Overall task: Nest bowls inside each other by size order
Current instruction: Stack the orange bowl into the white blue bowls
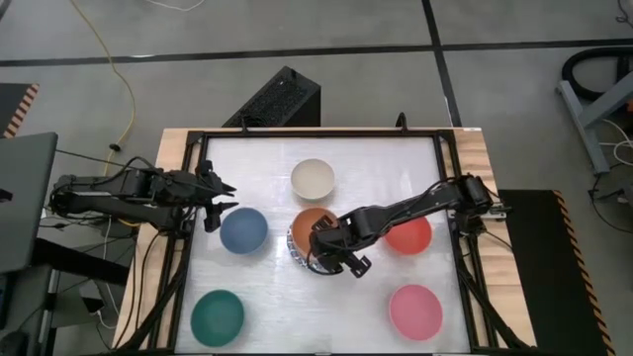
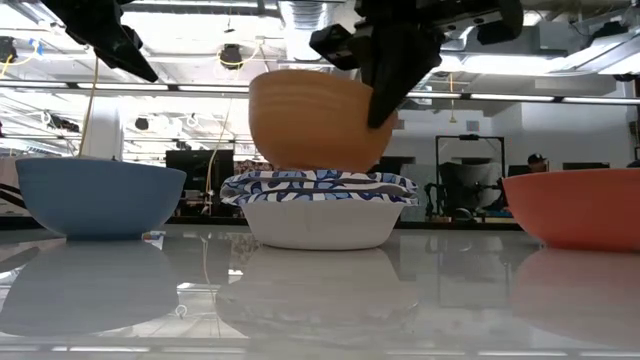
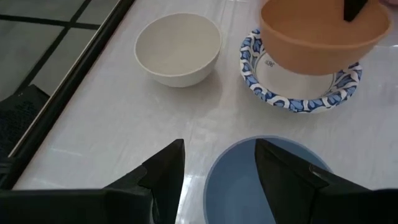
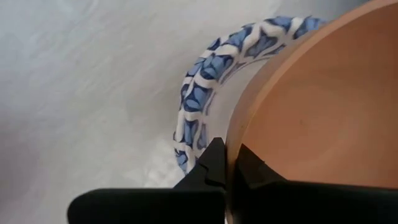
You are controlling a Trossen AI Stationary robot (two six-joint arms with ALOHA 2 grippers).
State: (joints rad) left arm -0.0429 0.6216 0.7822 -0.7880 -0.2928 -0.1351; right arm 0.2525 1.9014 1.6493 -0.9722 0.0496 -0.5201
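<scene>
The right gripper (image 4: 227, 168) pinches the rim of the orange bowl (image 2: 318, 118), holding it just above the blue-and-white bowls (image 2: 318, 208). The left gripper (image 3: 217, 177) hangs spread above the slate-blue bowl (image 1: 243, 229).

The middle of the table (image 1: 267, 297) is crowded: the right gripper (image 1: 336, 252) pinches the orange bowl's (image 1: 311, 223) rim over the patterned stack (image 2: 318, 205), blocking any reach there. The cream bowl (image 1: 313, 179) sits just behind it, the slate-blue bowl (image 1: 243, 229) close on one side (the left gripper (image 1: 216, 200) hangs open beside it), the red bowl (image 1: 410, 235) on the other. Between the green bowl (image 1: 218, 314) and pink bowl (image 1: 415, 311) lies open tabletop.
</scene>
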